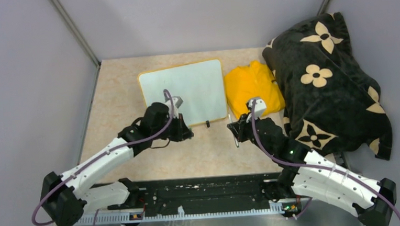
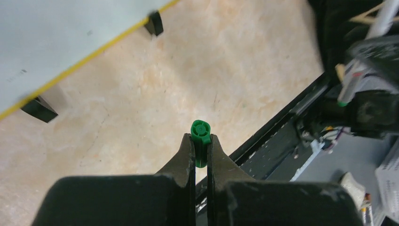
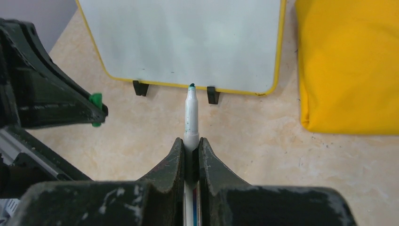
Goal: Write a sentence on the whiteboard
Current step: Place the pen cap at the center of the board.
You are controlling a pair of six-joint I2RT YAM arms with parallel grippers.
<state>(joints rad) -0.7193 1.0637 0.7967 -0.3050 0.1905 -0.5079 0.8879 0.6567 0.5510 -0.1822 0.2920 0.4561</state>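
Observation:
The whiteboard (image 1: 186, 90) stands on the table, white with a thin yellow frame and two black feet; its face is blank, no lettering shows. It also shows in the right wrist view (image 3: 188, 42) and the left wrist view (image 2: 51, 42). My right gripper (image 3: 190, 143) is shut on an uncapped white marker (image 3: 190, 117) whose green tip points at the board, just short of it. My left gripper (image 2: 201, 141) is shut on the marker's green cap (image 2: 200, 134), near the board's front left, above the table. In the top view the left gripper (image 1: 186, 134) and right gripper (image 1: 235, 132) are apart.
A yellow cloth (image 1: 253, 89) lies right of the board. A black blanket with cream flowers (image 1: 327, 79) is heaped at the far right. Grey walls close in the table on the left and back. A black rail (image 1: 208, 193) runs along the near edge.

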